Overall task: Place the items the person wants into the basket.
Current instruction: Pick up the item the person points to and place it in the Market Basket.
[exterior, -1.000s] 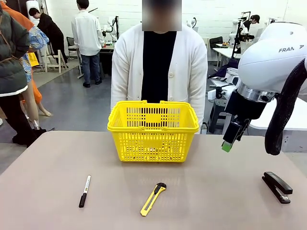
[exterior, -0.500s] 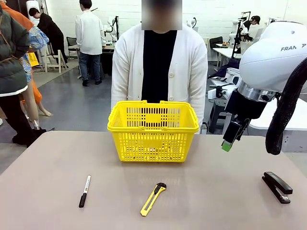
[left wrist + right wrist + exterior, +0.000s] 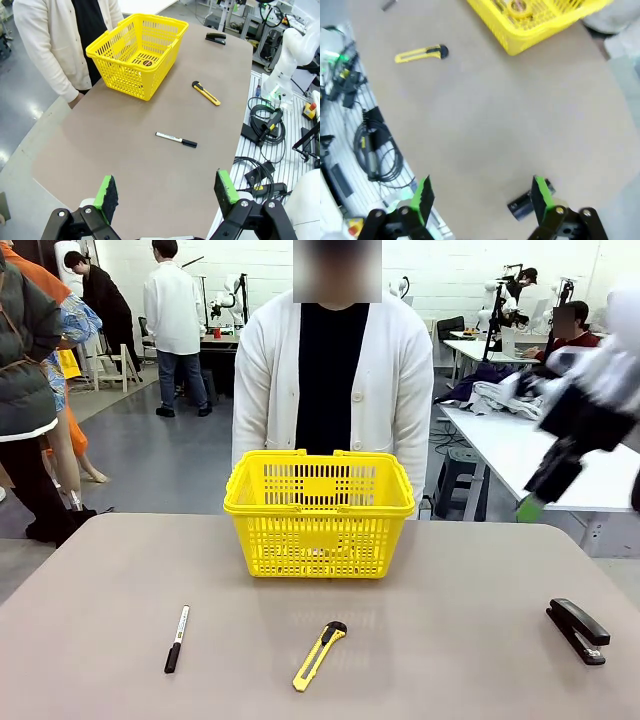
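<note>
The yellow lattice basket (image 3: 318, 510) stands at the table's far side, in front of the person (image 3: 330, 370) in a white cardigan. A small round yellow thing (image 3: 518, 6) lies on the basket's floor, blurred. The black stapler (image 3: 577, 630) lies near the table's right front corner. My right gripper (image 3: 535, 502) hangs blurred in the air at the right, above and beyond the stapler. In the right wrist view it (image 3: 481, 195) is open and empty, with the stapler (image 3: 527, 201) between its fingers, far below. My left gripper (image 3: 166, 190) is open and empty, high over the table's left end.
A white-barrelled marker with a black cap (image 3: 177, 637) lies front left, and a yellow-and-black utility knife (image 3: 320, 655) front centre. The person's hand (image 3: 75, 100) hangs at the far table edge. Cables (image 3: 262, 125) lie off the table on my side.
My right arm has swung to the right and back from the camera, its gripper carried from near the basket's right side toward the right edge. Nothing on the table has moved.
</note>
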You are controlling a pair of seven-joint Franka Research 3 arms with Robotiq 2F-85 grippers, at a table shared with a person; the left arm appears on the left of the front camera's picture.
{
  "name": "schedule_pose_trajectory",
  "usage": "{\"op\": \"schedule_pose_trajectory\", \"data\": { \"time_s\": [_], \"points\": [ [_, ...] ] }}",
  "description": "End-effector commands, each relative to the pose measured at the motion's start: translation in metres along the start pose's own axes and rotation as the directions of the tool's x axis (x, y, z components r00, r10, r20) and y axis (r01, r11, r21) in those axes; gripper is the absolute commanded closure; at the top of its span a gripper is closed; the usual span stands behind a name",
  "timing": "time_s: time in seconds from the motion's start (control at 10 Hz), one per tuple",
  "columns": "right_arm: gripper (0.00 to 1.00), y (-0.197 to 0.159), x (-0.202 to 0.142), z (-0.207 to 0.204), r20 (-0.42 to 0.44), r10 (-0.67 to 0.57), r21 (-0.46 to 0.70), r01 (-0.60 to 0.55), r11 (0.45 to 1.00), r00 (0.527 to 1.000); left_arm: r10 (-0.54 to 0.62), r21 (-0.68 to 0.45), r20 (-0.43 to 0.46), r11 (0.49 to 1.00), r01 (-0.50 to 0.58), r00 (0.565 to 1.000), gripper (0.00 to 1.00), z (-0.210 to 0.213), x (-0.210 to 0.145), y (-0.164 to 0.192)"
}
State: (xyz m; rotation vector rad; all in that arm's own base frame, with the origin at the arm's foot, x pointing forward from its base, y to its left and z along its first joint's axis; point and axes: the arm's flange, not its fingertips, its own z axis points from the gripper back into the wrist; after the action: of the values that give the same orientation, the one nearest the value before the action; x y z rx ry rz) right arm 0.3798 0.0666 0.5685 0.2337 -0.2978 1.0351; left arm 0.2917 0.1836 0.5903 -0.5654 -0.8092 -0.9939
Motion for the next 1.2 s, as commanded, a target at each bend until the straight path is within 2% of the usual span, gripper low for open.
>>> {"op": "schedule_pose_trajectory", "data": {
  "time_s": [0.0,0.2,0.3,0.4,0.7,1.1],
  "points": [
    [0.00,-0.018,-0.040,0.048,0.237,0.060,0.179,-0.105,0.978,0.970,-0.007,0.000,0.012,1.000,0.007,1.000,0.00,0.001,0.001,-0.001],
    [0.00,-0.035,-0.091,0.074,0.417,0.141,0.252,-0.263,0.931,0.898,-0.007,0.000,0.012,1.000,0.007,1.000,0.00,0.001,0.001,-0.001],
    [0.00,-0.043,-0.119,0.079,0.476,0.192,0.255,-0.344,0.904,0.858,-0.007,0.000,0.012,1.000,0.007,1.000,0.00,0.001,0.001,-0.001],
    [0.00,-0.048,-0.148,0.083,0.532,0.219,0.214,-0.380,0.900,0.818,-0.007,0.000,0.012,1.000,0.007,1.000,0.00,0.001,0.001,-0.001],
    [0.00,-0.068,-0.198,0.068,0.563,0.281,0.086,-0.393,0.915,0.777,-0.007,0.000,0.012,1.000,0.007,1.000,0.00,0.001,0.001,-0.001],
    [0.00,-0.087,-0.235,0.055,0.635,0.214,0.067,-0.329,0.942,0.742,-0.007,0.000,0.012,1.000,0.007,1.000,0.00,0.001,0.001,-0.001]
  ]
}}
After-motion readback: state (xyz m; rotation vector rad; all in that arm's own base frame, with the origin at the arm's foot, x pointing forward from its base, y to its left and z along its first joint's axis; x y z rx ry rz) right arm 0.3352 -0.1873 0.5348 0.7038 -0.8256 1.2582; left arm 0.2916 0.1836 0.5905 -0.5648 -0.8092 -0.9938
